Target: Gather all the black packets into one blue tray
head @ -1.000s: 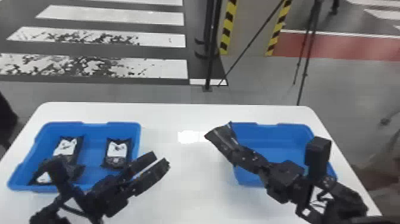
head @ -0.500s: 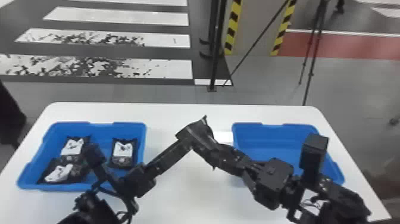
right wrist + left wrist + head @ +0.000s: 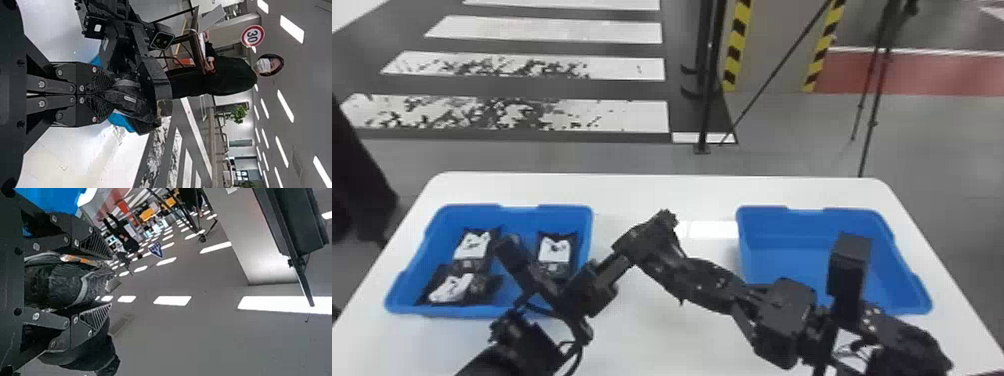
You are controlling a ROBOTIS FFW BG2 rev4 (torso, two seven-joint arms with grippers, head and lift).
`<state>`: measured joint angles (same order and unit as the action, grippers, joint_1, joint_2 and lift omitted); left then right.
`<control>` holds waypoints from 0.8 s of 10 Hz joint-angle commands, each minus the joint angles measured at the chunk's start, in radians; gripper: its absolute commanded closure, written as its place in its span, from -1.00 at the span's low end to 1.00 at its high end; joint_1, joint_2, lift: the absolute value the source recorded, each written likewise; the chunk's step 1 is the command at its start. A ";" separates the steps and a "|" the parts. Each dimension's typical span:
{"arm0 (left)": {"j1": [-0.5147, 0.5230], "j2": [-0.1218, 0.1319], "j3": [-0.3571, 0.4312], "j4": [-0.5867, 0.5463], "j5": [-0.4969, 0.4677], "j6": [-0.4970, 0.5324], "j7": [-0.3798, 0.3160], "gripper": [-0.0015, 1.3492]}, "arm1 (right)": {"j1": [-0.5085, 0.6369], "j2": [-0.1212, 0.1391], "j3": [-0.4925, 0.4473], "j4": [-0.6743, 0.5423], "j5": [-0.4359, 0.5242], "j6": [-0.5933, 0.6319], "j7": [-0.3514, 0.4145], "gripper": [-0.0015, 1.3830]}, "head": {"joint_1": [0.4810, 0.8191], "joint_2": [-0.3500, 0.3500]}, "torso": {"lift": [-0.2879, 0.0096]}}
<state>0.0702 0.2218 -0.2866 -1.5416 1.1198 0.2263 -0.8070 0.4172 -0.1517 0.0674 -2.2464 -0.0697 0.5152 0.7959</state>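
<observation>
With the two arms meeting above the white worktop (image 3: 662, 192), between the trays, the step in hand looks to be a pass of one soft black plastic packet (image 3: 137, 102) from the right gripper (image 3: 111, 94) to the left gripper (image 3: 109, 282). The right fingers are drawn together, clamped on the packet's near end. The left fingers stand apart on either side of the packet, with a sliver of space along one edge, so I judge they do not grip it. Three black packets with white labels (image 3: 554, 249) lie in the blue plastic tray on the robot's left (image 3: 517, 214), which makes that tray the likely gathering place rather than the blue plastic tray on the right (image 3: 807, 226). What comes next is for the left fingers to close firmly on the packet, then for the right ones to let go and back off, and only then for the left arm to swing over the left tray and lower it in. Letting go too soon could drop it on the worktop; its slick, crumpled film may also fold or slip, so a deep bite is wiser than a pinch at the edge.
</observation>
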 commanded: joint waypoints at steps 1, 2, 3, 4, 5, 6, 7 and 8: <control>0.003 0.002 0.005 0.004 -0.067 -0.072 0.005 0.80 | -0.002 0.000 0.000 -0.001 -0.002 0.003 0.000 0.86 | 0.27 -0.12 | 0.20; 0.006 0.004 0.015 0.009 -0.083 -0.079 0.005 0.80 | -0.002 0.001 0.000 -0.001 -0.004 0.000 0.000 0.86 | 0.27 -0.10 | 0.20; 0.006 0.005 0.027 0.009 -0.115 -0.099 0.000 0.80 | -0.005 0.003 0.000 -0.003 -0.014 0.000 0.000 0.86 | 0.27 -0.07 | 0.20; 0.008 0.005 0.031 0.011 -0.119 -0.126 -0.001 0.80 | -0.010 0.004 -0.002 -0.001 -0.026 0.000 0.000 0.86 | 0.27 -0.05 | 0.20; 0.011 0.004 0.039 0.011 -0.121 -0.172 -0.001 0.80 | -0.012 0.008 -0.002 0.024 -0.070 0.000 -0.001 0.43 | 0.27 -0.02 | 0.20; 0.016 0.004 0.055 0.011 -0.129 -0.219 -0.001 0.80 | -0.015 0.014 -0.018 0.073 -0.120 -0.027 -0.001 -0.41 | 0.27 0.02 | 0.20; 0.018 0.004 0.085 0.011 -0.163 -0.236 -0.012 0.80 | -0.005 0.020 -0.055 0.105 -0.138 -0.076 -0.004 -0.93 | 0.27 0.05 | 0.20; 0.025 0.010 0.119 0.011 -0.193 -0.256 -0.020 0.80 | 0.012 0.027 -0.099 0.134 -0.176 -0.108 -0.020 -0.88 | 0.27 0.08 | 0.20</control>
<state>0.0906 0.2283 -0.1882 -1.5302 0.9460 -0.0181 -0.8266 0.4185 -0.1286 -0.0052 -2.1317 -0.2226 0.4290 0.7779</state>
